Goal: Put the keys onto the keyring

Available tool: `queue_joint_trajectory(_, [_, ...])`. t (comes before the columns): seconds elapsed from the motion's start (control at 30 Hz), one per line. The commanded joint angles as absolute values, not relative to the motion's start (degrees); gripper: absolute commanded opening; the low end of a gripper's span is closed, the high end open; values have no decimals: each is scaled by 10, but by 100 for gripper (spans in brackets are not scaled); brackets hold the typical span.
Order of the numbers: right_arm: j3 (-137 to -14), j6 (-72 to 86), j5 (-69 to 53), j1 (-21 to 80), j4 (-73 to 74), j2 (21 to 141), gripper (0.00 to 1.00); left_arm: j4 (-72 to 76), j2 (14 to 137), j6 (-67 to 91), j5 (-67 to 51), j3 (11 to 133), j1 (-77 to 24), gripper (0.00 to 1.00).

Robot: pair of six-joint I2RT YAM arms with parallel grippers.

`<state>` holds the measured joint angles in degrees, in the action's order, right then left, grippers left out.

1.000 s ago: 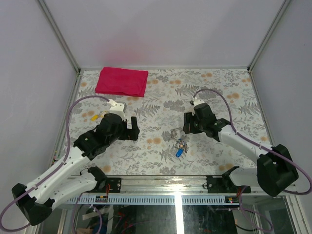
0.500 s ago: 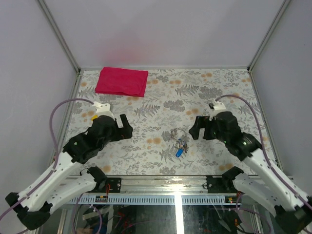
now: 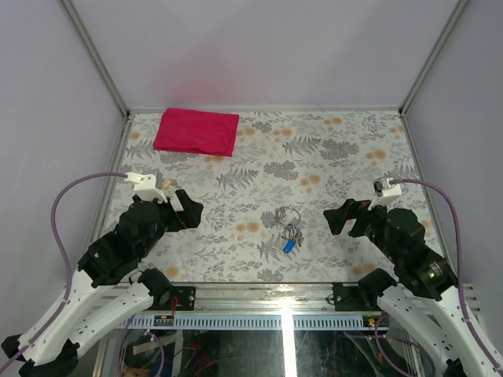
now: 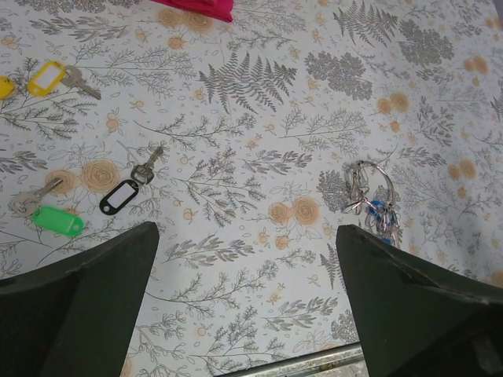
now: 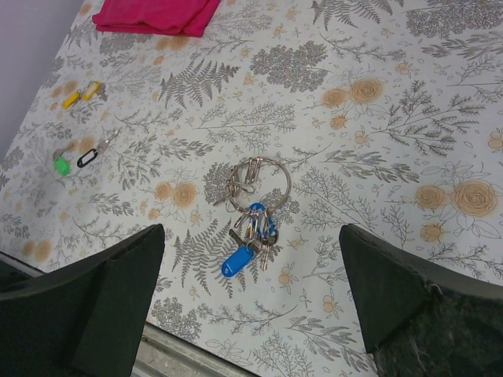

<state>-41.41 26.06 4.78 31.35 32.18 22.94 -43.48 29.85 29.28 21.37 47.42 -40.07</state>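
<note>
Our left gripper (image 3: 186, 210) and right gripper (image 3: 343, 217) are both wide open, gripping nothing; the keyring (image 5: 259, 182) lies on the table (image 3: 236, 259) between them, clear of both jaws, nearer the right one. The keys (image 5: 240, 259) are bunched at its near edge.

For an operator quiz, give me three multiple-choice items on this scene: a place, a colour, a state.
1. Where does the pink cloth lie? A) far left corner B) centre C) near right edge
2. What colour are the heads of the keys at the keyring? A) yellow B) blue C) green
3. How do the jaws of the left gripper and right gripper stand? A) both shut on keys B) one shut on cloth C) both open, empty
1 A: it lies at the far edge, left. 2 B: blue plastic shows below the rings. 3 C: both wrist views show them wide apart, empty.
</note>
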Motion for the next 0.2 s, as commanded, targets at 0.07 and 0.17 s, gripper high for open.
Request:
queue_joint_trajectory(0.07, [-411,258,76,313,316,227,99,-402,291,289,250,464,-398,100])
queue_joint_trajectory(0.17, [-410,258,83,313,316,233,99,-399,283,290,250,461,-398,100])
